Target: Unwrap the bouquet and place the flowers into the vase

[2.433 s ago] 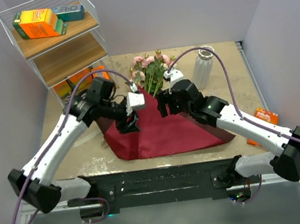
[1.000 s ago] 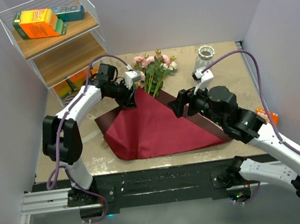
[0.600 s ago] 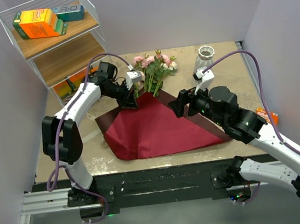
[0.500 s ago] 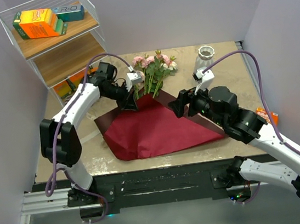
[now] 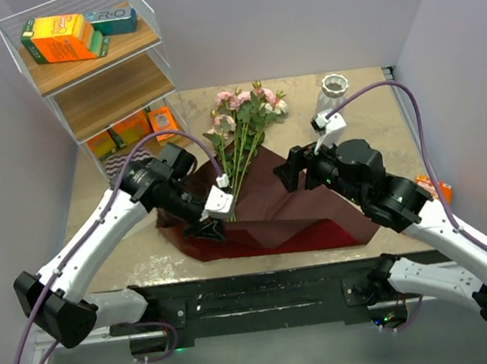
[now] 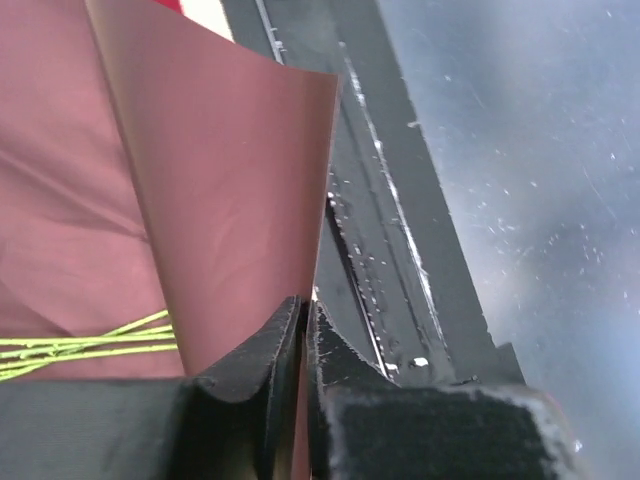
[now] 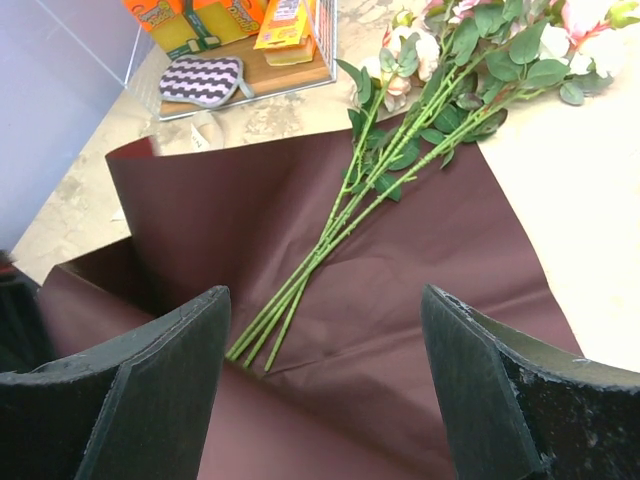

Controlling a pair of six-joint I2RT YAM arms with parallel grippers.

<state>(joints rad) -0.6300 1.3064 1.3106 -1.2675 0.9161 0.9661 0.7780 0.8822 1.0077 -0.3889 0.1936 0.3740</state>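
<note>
Beige table (image 5: pixel 371 125) carries the opened maroon paper (image 5: pixel 293 216) mid-frame, the flowers (image 5: pixel 243 142) lying on it, the vase (image 5: pixel 333 87) upper right, left pincer (image 6: pixel 305 312) clamped on the paper's edge, right pincer (image 7: pixel 322 300) hanging wide above.

Left arm (image 5: pixel 90 242) and right arm (image 5: pixel 458 239): white link shells, black joints. A purple cable (image 5: pixel 375 87) runs along each. Left gripper (image 6: pixel 303 340) and right gripper (image 5: pixel 287 172): black.
</note>
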